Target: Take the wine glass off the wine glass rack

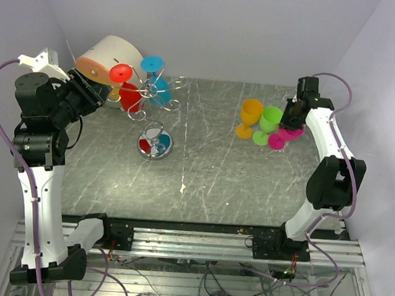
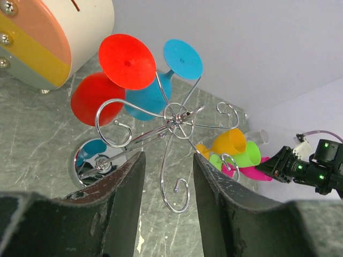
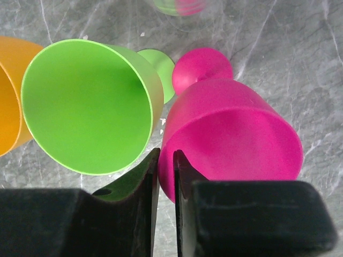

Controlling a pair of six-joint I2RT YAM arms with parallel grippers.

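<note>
Your left gripper (image 2: 168,155) is spread before the wine glass rack (image 2: 174,120); your right gripper's (image 3: 166,152) fingers narrowly straddle the pink glass's (image 3: 230,134) rim, grip unclear.

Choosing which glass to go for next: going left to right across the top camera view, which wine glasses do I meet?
red wine glass → blue wine glass → orange wine glass → green wine glass → pink wine glass

Table (image 1: 208,189): grey marble-pattern top, scuffed with white streaks, evenly lit, no hard shadows. Plain pale lilac walls (image 1: 226,28) close it in behind and on both sides. Slotted aluminium frame (image 1: 191,242) runs along the table's near edge.
</note>
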